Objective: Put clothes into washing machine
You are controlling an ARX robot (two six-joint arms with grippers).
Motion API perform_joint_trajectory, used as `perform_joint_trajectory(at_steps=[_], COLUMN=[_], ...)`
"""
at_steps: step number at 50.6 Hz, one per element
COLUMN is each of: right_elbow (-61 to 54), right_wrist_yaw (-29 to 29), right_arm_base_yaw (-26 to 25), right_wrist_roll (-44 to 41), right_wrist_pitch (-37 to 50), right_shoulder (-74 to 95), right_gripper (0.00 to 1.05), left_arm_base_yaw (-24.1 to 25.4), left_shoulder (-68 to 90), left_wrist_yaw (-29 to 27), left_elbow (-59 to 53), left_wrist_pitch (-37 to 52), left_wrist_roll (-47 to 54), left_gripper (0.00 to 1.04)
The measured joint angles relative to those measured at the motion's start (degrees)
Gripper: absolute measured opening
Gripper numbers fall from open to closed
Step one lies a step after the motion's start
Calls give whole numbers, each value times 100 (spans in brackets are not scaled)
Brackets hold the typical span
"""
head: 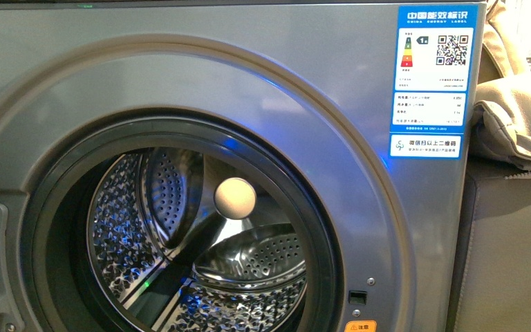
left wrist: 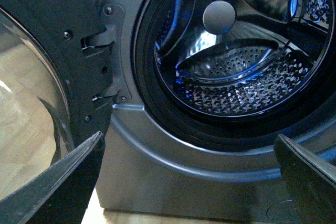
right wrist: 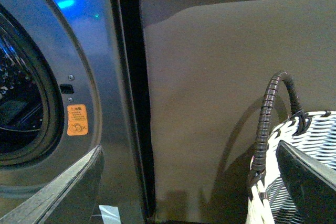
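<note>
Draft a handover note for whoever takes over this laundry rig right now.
Left gripper: open, empty, facing the port of the silver-grey front-loading washing machine.
Right gripper: open, empty, near a black-and-white woven basket.
Round glass door is open; perforated steel drum shows no clothes.
A beige garment-like cloth shows at the right edge of the overhead view; the basket's inside is hidden.
Done: nothing loaded. Remaining: find the clothes, grasp them, put them in the drum.

The washing machine's (head: 304, 90) round port is seen unobstructed, the perforated drum (head: 121, 228) exposed behind it. One side is flanked by the swung-open door (left wrist: 47, 24), the other by an upholstered panel (right wrist: 210, 87) and a woven basket (right wrist: 315, 127).
</note>
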Motion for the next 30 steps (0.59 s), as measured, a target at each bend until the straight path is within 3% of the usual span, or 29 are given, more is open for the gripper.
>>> perform_joint_trajectory(at_steps=[30], right_elbow=[0], right_wrist_yaw=[-2], right_arm_base_yaw=[0], right_wrist_roll=[0], right_wrist_pitch=[0], right_shoulder=[0], right_gripper=[97], left_arm_base_yaw=[0], left_shoulder=[0], left_wrist_yaw=[0], left_elbow=[0], left_wrist_pitch=[0], left_wrist_roll=[0], left_gripper=[98])
